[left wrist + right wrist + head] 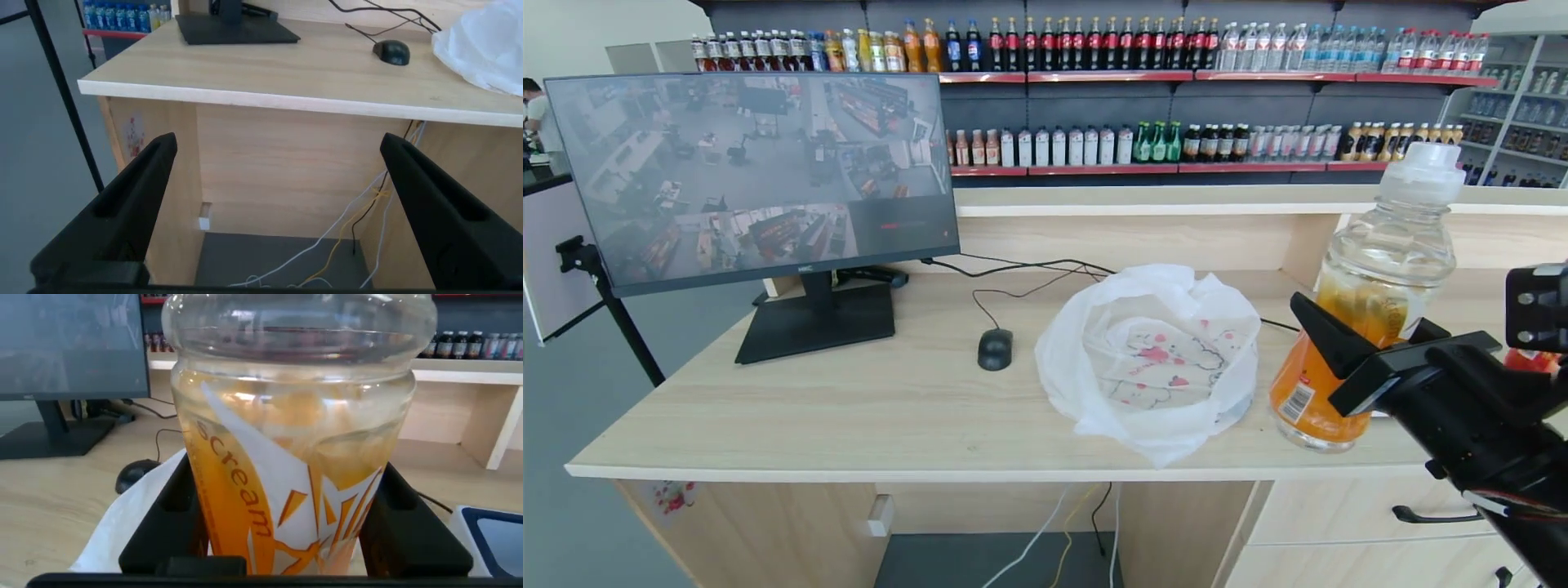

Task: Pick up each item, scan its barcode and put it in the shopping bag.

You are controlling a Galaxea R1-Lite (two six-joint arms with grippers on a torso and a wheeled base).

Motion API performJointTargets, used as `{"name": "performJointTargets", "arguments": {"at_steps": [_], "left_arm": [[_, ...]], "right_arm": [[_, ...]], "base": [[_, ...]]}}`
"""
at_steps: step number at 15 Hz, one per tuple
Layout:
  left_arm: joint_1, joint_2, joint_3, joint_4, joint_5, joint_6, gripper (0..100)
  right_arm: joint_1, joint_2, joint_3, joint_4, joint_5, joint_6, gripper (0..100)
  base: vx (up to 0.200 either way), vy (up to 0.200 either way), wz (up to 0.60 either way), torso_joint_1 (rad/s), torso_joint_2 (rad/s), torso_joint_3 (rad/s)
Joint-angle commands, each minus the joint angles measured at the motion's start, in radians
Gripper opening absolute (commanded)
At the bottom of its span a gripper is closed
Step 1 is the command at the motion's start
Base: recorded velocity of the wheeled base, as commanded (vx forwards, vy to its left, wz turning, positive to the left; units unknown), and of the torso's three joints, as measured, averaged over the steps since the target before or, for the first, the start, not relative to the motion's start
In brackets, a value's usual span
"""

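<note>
My right gripper (1372, 347) is shut on an orange drink bottle (1372, 302) with a white cap, held upright above the counter's right front, just right of the bag; a barcode shows low on its label. Up close the bottle (298, 474) sits between the black fingers (163, 523). The white shopping bag (1152, 359) lies open on the wooden counter (849, 408), at centre. My left gripper (274, 212) is open, hanging below and in front of the counter's front edge (286, 94), with nothing between its fingers.
A monitor (752, 175) on a black stand occupies the counter's left. A black mouse (995, 349) with its cable lies between the monitor and bag. A raised ledge runs behind. Drawers (1364, 523) sit under the counter's right side. Drink shelves fill the background.
</note>
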Motion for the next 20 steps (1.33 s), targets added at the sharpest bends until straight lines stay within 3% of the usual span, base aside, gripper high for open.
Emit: {"name": "performJointTargets", "arguments": {"at_steps": [1, 14, 17, 20], "left_arm": [[0.0, 0.0, 0.001, 0.001, 0.0, 0.0, 100], [0.0, 0.0, 0.0, 0.001, 0.0, 0.002, 100], [0.0, 0.0, 0.001, 0.001, 0.0, 0.0, 100], [0.0, 0.0, 0.001, 0.001, 0.0, 0.0, 100]], "right_arm": [[0.002, 0.005, -0.004, -0.001, -0.001, -0.001, 0], [0.041, -0.004, 0.012, -0.001, 0.032, -0.002, 0], [0.043, -0.001, 0.012, -0.001, 0.032, -0.002, 0], [0.043, 0.002, 0.003, -0.001, 0.032, -0.005, 0]], "base": [[0.0, 0.0, 0.0, 0.0, 0.0, 0.0], [0.0, 0.0, 0.0, 0.0, 0.0, 0.0], [0.2, 0.0, 0.0, -0.009, 0.0, 0.002], [0.0, 0.0, 0.0, 0.0, 0.0, 0.0]]}}
